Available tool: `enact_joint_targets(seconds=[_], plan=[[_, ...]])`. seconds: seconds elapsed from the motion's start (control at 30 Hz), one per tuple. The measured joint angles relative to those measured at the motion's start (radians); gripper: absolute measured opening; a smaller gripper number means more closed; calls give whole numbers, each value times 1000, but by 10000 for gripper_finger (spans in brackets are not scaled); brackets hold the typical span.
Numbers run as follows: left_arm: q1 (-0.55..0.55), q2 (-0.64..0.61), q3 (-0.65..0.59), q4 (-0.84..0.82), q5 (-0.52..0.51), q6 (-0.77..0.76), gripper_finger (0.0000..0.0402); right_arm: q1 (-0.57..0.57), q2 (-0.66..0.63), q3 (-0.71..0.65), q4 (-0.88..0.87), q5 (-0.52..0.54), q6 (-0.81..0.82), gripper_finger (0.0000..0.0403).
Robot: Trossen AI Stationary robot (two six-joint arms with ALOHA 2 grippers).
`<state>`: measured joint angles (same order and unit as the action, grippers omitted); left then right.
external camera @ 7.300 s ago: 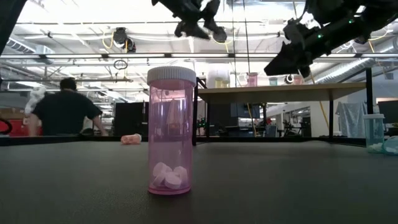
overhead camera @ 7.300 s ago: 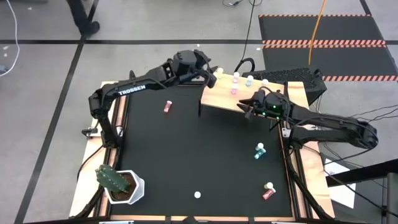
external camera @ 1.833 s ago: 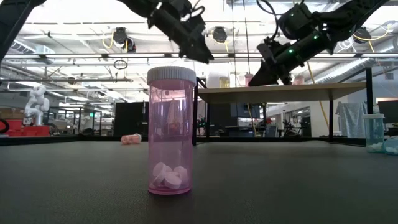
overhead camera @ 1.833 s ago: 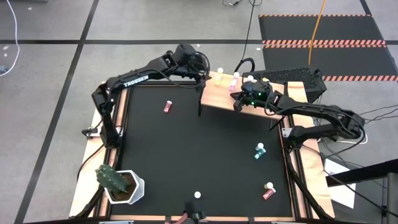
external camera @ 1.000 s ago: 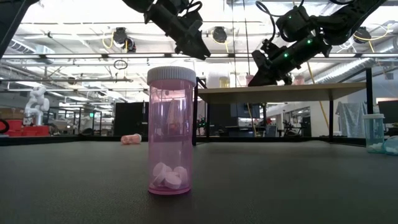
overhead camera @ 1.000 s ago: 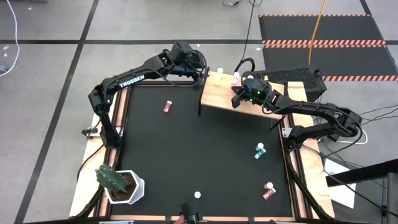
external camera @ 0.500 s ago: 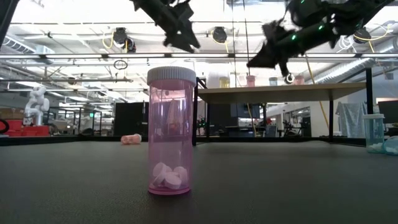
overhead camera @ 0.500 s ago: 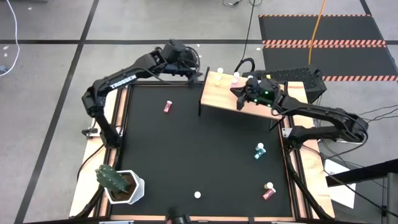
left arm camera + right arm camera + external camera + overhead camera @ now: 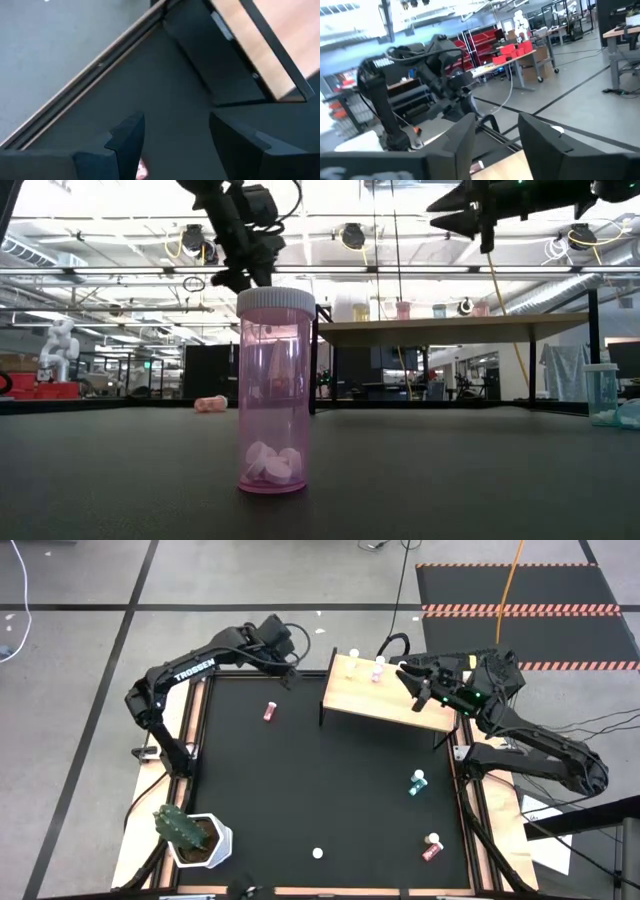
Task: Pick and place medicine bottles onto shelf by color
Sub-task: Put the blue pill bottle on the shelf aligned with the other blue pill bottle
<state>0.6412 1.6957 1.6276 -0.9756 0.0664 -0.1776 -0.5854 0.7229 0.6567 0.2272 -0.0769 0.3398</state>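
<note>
Right end effector (image 9: pixel 412 677) lifted, spread (empty) | pink bottle (image 9: pixel 377 671) beside, on shelf (image 9: pixel 370 700)

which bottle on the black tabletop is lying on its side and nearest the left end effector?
The pink bottle near the shelf's left end, just below the left end effector. The teal and red ones lie far off on the right.

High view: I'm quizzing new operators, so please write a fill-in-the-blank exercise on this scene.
1. The right tool hangs over the light wooden shelf on black legs, its fingers ___.
2. The open left tool holds ___.
3. The small pink white-capped bottle on the black table lies on its ___.
4. The green cactus stands in a ___ pot.
Missing words: open; nothing; side; white.
</note>
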Motion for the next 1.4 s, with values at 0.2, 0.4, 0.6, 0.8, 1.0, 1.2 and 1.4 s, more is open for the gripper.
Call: enact_joint_targets(seconds=[0.2, 0.4, 0.6, 0.8, 1.0, 1.2, 1.4], plan=[[10, -35, 2, -35, -37, -88, 223, 14, -3, 23, -7, -28, 27, 168], [17, -23, -34, -70, -153, -204, 223, 18, 18, 156, -24, -79, -52, 163], [-3, -20, -79, -73, -118, -315, 223, 15, 78, 441, -395, -28, -143, 152], [-65, -20, -81, -67, -119, -371, 223, 16, 130, 569, -657, -61, -305, 140], [-167, -20, -81, -67, -123, -474, 223, 16, 129, 529, -886, -86, -267, 121], [-356, -20, -81, -65, -226, -550, 223, 19, 118, 446, -1036, -222, -352, 110], [-579, -20, -81, -59, -261, -632, 223, 26, 101, 349, -962, -411, -385, 122]])
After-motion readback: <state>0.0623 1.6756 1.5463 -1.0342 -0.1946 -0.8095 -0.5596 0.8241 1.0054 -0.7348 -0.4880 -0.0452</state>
